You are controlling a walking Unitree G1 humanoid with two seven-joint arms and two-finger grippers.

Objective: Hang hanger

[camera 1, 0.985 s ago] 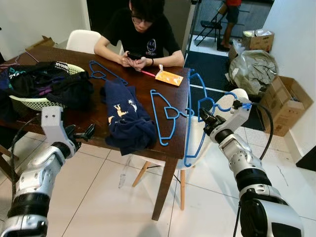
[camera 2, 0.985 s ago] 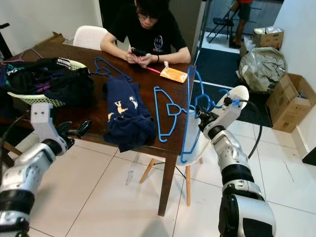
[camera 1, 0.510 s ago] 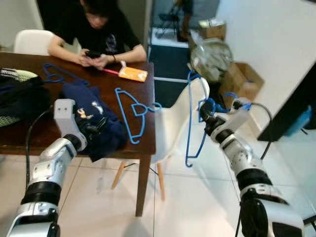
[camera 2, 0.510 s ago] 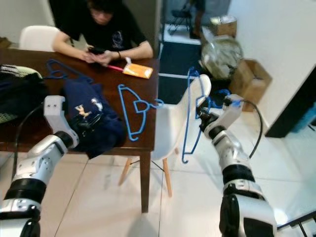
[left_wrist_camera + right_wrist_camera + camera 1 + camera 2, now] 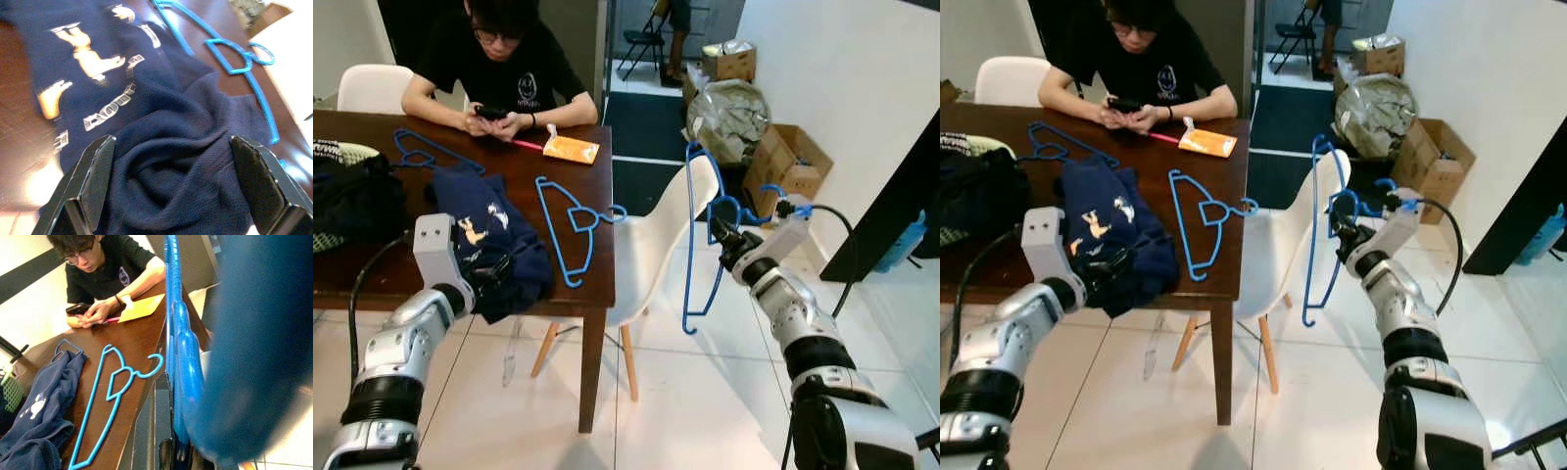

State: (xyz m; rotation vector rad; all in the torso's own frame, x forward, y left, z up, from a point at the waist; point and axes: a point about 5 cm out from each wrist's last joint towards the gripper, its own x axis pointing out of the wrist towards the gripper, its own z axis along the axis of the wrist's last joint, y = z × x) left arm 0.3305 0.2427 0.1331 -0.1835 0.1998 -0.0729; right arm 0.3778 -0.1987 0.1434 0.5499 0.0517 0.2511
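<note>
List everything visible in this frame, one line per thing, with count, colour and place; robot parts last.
Plastic hangers: three, blue; one held, one near the table's right edge, one further back on the left.
Garment with print: one, navy; table's front edge.
Wooden table: one, dark brown.
Packet: one, orange; before the person.
Moulded chairs: two, white; right of table, far left.
Cardboard boxes: brown; by the right wall.
Person: seated, black shirt, holding a phone.
Left gripper: fingers open, at the garment.
Right gripper: shut on the held hanger.
</note>
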